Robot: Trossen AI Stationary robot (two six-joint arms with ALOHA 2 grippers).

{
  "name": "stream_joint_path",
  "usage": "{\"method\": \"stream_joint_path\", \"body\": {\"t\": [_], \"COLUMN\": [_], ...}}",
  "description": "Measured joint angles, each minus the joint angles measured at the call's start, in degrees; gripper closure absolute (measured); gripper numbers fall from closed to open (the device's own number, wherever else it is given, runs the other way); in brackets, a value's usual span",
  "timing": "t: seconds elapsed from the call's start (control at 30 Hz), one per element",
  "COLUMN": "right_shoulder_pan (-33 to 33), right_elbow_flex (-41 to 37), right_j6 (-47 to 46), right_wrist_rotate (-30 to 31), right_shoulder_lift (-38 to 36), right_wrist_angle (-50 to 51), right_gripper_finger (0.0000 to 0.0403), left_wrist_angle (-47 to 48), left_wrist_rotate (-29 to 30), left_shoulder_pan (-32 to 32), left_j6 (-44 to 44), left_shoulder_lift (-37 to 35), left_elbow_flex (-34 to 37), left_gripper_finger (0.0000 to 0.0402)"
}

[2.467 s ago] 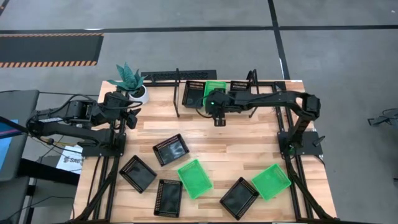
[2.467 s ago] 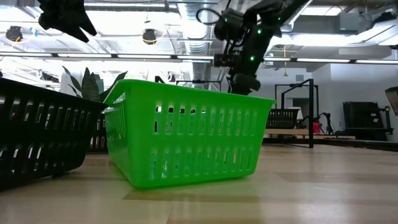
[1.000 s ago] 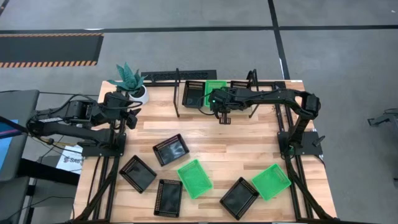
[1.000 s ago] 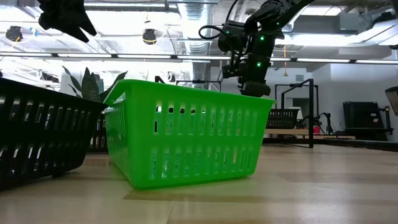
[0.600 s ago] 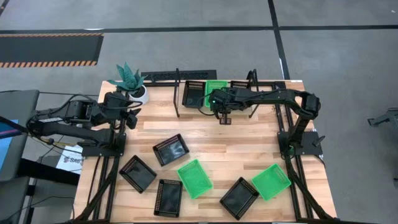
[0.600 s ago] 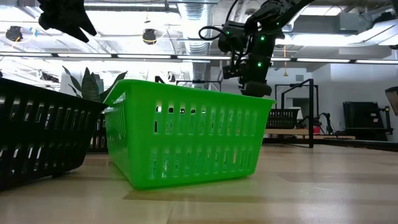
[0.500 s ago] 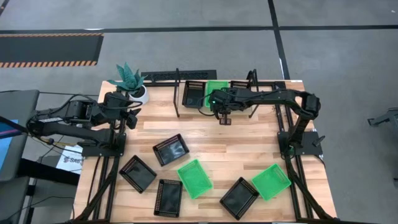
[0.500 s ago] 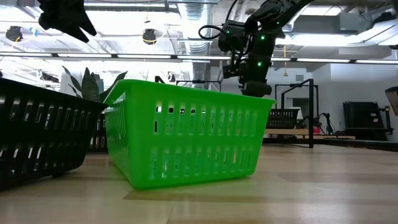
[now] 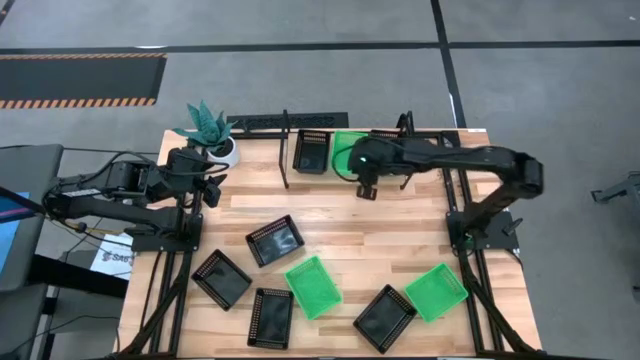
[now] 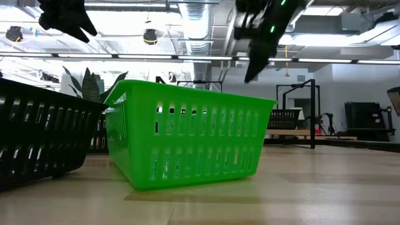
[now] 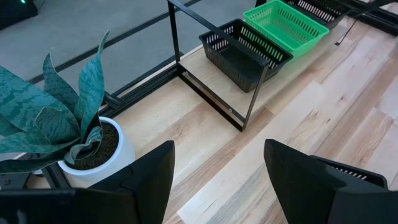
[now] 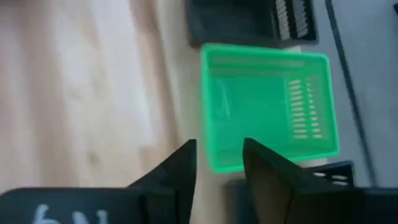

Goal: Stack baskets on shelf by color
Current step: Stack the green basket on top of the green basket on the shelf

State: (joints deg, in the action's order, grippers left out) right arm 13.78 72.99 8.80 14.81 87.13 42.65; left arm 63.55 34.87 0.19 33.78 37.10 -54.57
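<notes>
The shelf [image 9: 286,160] stands along the table's far edge. On it a black basket [image 9: 311,150] and a green basket [image 9: 345,147] rest side by side on their bottoms; another black one [image 9: 385,138] shows partly behind my right arm. My right gripper [image 12: 217,168] hangs open above and just in front of the green basket [image 12: 267,106], with nothing between its fingers. My left gripper [image 11: 217,180] waits open at the far left, beside the plant. Several more baskets, black and green, lie loose on the table's near half.
A teal plant in a white pot [image 9: 212,135] stands at the far left corner. Loose baskets: black [image 9: 274,240], [image 9: 221,278], [image 9: 270,317], [image 9: 384,318]; green [image 9: 313,286], [image 9: 435,292]. Bare wood [image 9: 400,235] lies between the shelf and these baskets.
My right gripper has risen from the near rim of the green basket on the shelf and drawn a little back toward the table's right edge, rolling slightly. The green basket has stayed on the shelf.
</notes>
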Motion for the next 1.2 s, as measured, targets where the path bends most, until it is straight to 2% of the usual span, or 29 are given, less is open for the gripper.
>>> {"method": "stream_joint_path", "body": {"t": [0.13, 0.27, 0.4, 0.57, 0.73, 0.87, 0.97, 1.2], "right_shoulder_pan": [-5.42, -13.7, -24.04, -36.39, -47.53, -54.99, -59.58, -66.24], "right_elbow_flex": [0.02, 0.02, 0.0, -0.07, -0.01, -0.04, 0.0, 0.0], "right_j6": [-11.89, -28.02, -44.35, -64.04, -83.16, -96.11, -103.76, -116.12], "right_wrist_rotate": [-2.51, -3.06, -3.08, -3.06, -3.25, -6.83, -9.04, -9.05], "right_shoulder_lift": [-6.03, -9.23, -8.83, -4.79, 0.59, 5.0, 7.34, 8.09], "right_wrist_angle": [7.02, 15.81, 23.35, 28.82, 28.28, 27.85, 26.48, 20.32], "right_gripper_finger": [0.0227, 0.0227, 0.0233, 0.0236, 0.0228, 0.0214, 0.0202, 0.0192], "left_wrist_angle": [0.0, -0.01, -0.02, -0.04, -0.34, -0.57, -0.88, -3.9], "left_wrist_rotate": [0.0, 0.0, 0.0, 0.0, 0.0, -0.01, -0.05, -1.23], "left_shoulder_pan": [0.0, 0.0, 0.0, 0.0, 0.0, 0.0, 0.0, 0.0], "left_j6": [-0.63, -1.09, -1.16, -1.18, -1.16, -1.44, -2.15, -4.23], "left_shoulder_lift": [0.0, 0.0, 0.02, 0.02, 0.02, 0.0, 0.02, 0.02], "left_elbow_flex": [0.0, 0.0, 0.0, 0.0, 0.0, 0.0, 0.0, 0.0], "left_gripper_finger": [0.0166, 0.0166, 0.0166, 0.0166, 0.0166, 0.0166, 0.0166, 0.0166]}}
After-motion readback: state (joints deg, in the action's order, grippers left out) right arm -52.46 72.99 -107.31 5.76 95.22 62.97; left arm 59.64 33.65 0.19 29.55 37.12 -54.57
